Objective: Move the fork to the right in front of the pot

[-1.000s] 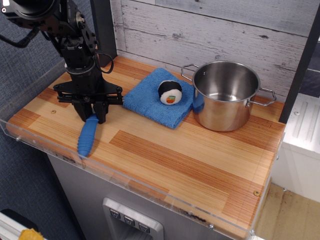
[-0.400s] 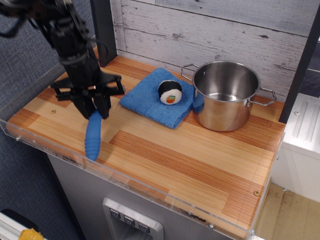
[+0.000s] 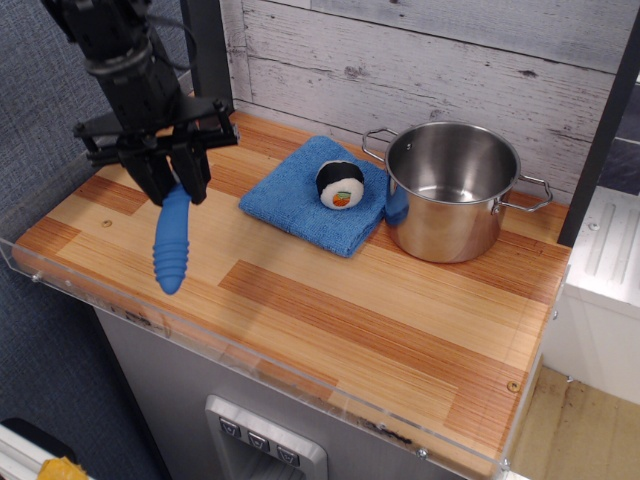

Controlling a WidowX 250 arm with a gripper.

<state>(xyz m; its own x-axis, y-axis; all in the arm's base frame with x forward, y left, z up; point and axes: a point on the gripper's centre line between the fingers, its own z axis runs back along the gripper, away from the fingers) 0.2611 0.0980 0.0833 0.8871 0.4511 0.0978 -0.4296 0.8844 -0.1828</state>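
Observation.image looks down at an angle on a striped wooden counter (image 3: 330,300) with a clear plastic rim along its front and sides. At the left end I see the fork (image 3: 171,243) gripped by its upper end. Only its thick ribbed blue handle shows; the metal head is hidden up between the fingers. Its long axis runs nearly vertical in the picture, with the rounded free end pointing down toward the front edge of the counter and the top leaning slightly right. I cannot tell for certain whether the lower tip touches the wood or hangs just above it.

My gripper (image 3: 172,186) is black and points downward, its two fingers clenched on the top of the blue handle with only the handle's width between them. A flat black crossbar sits just above the fingers.

Toward the middle of the counter lies a folded blue cloth (image 3: 300,195), and on it rests a small black and white ball-like object (image 3: 340,185) with an orange patch. The shiny steel pot (image 3: 453,190) stands at the right rear, touching the cloth's right edge, with wire loop handles on both sides. The fork is well apart from the pot, with the cloth between them. A weathered grey plank wall (image 3: 430,50) rises behind.
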